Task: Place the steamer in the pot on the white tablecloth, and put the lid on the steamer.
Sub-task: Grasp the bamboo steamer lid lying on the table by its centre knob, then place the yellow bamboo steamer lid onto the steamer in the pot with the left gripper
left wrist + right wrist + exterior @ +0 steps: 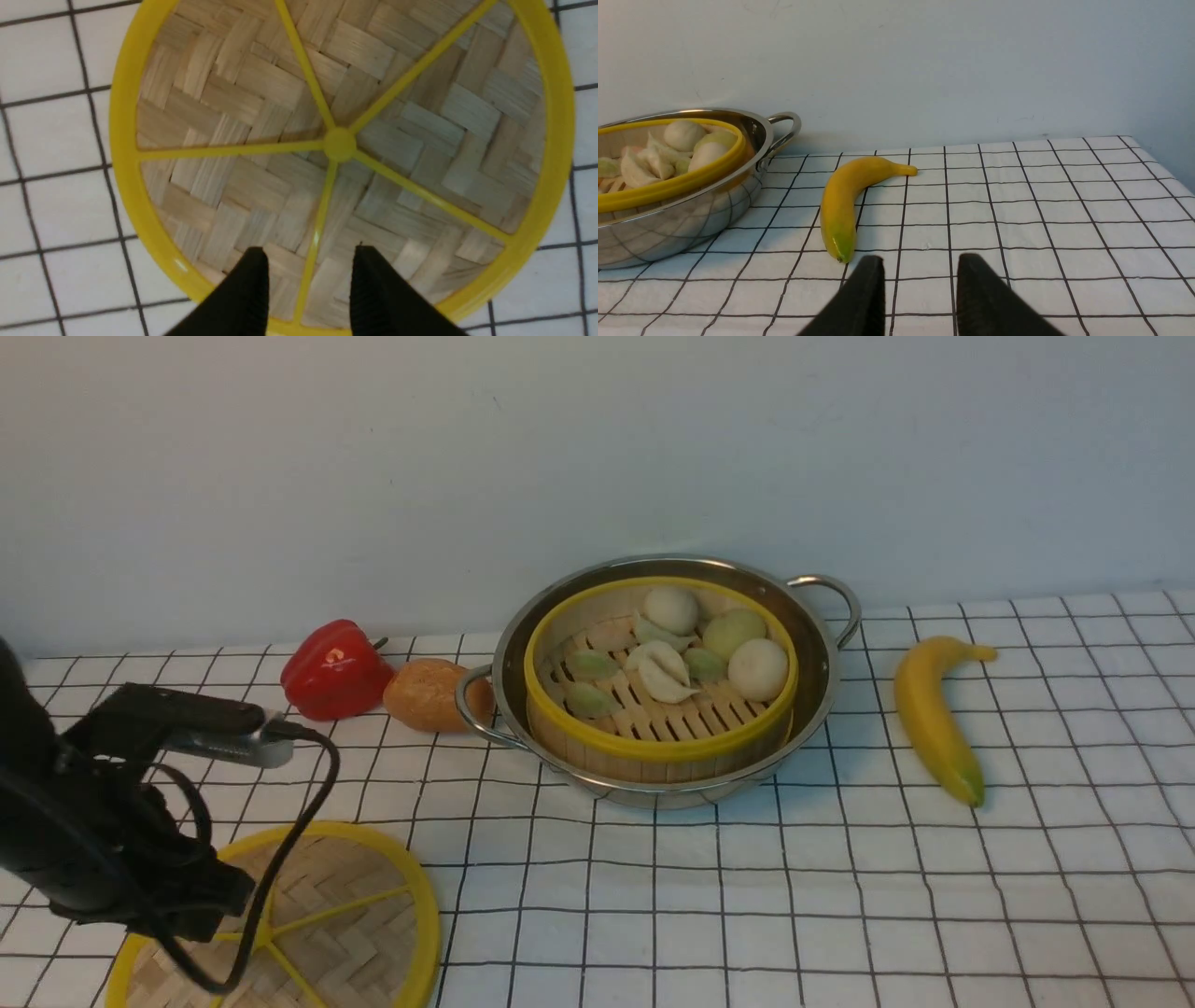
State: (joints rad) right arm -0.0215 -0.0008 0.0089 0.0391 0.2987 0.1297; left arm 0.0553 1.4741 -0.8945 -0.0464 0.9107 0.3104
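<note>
The steamer (653, 714), a bamboo basket with a yellow rim holding pale dumplings and buns, sits inside the shiny steel pot (814, 653) on the white tablecloth (840, 896). Both also show in the right wrist view, the steamer (668, 189) and the pot (668, 233). The lid (345, 915), a flat woven disc with yellow spokes, lies on the cloth at the front left. My left gripper (308, 252) is open just above the lid (261, 93), its fingers either side of one spoke near the rim. My right gripper (920, 261) is open and empty over the cloth.
A banana (929, 719) lies to the right of the pot, close ahead of the right gripper in the right wrist view (840, 200). A red pepper (334, 670) and a bread roll (425, 695) lie to the left of the pot, by its handle. A pale wall stands behind.
</note>
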